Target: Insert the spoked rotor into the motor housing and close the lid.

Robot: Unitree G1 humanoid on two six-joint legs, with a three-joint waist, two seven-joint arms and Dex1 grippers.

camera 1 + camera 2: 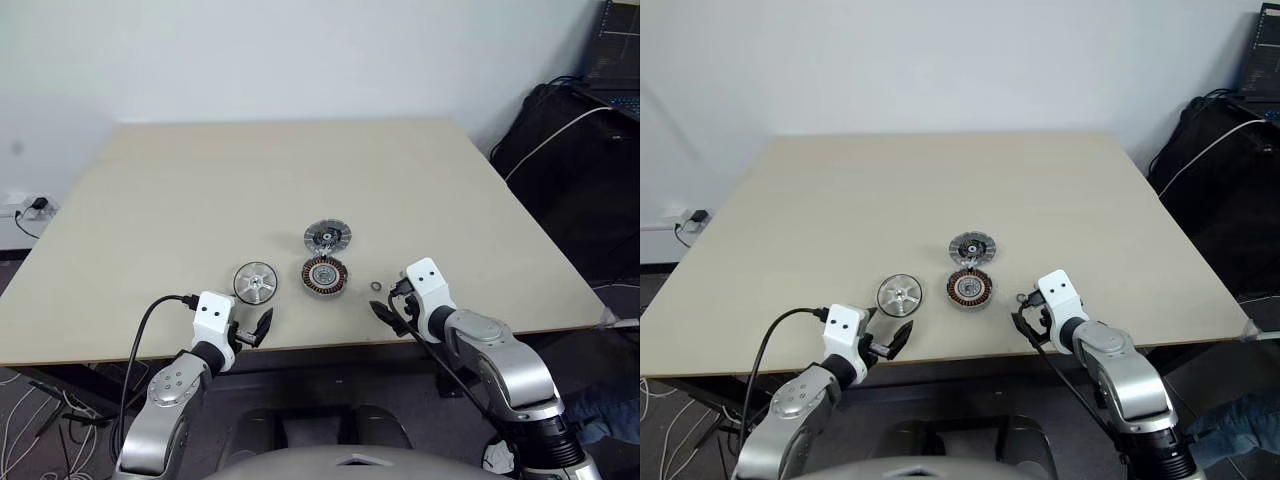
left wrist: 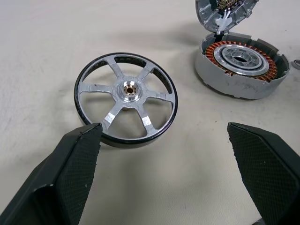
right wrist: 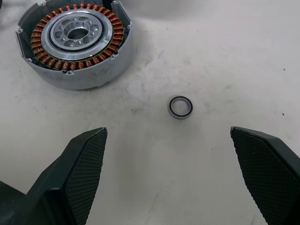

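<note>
Looking at your left wrist view, you only get part of the lid [image 2: 225, 13]: its far edge is cut off by the frame, and it seems to lean against the far rim of the motor housing [image 2: 241, 65], though you cannot tell how firmly it rests there. From the head camera the lid [image 1: 327, 237] sits just behind the housing, segmented face up, touching or nearly so.

The housing stands open on the table [image 1: 300, 180], copper windings ringing a pale centre, a little way in from the near edge. The spoked rotor [image 1: 256, 282] lies flat just to the left of the housing, apart from it, six spokes and a brassy hub showing. A tiny loose metal ring [image 3: 180, 107] lies on the bare table just to the right of the housing, not touching it.

Your left gripper [image 1: 253, 328] hangs near the table edge, in front of the rotor, fingers [image 2: 70, 173] spread wide and gripping nothing. Your right gripper [image 1: 388, 303] hangs in front of and to the right of the housing, near the small ring, fingers [image 3: 79, 173] equally spread, empty too.

A dark bag sits off the table, far right of the housing.
</note>
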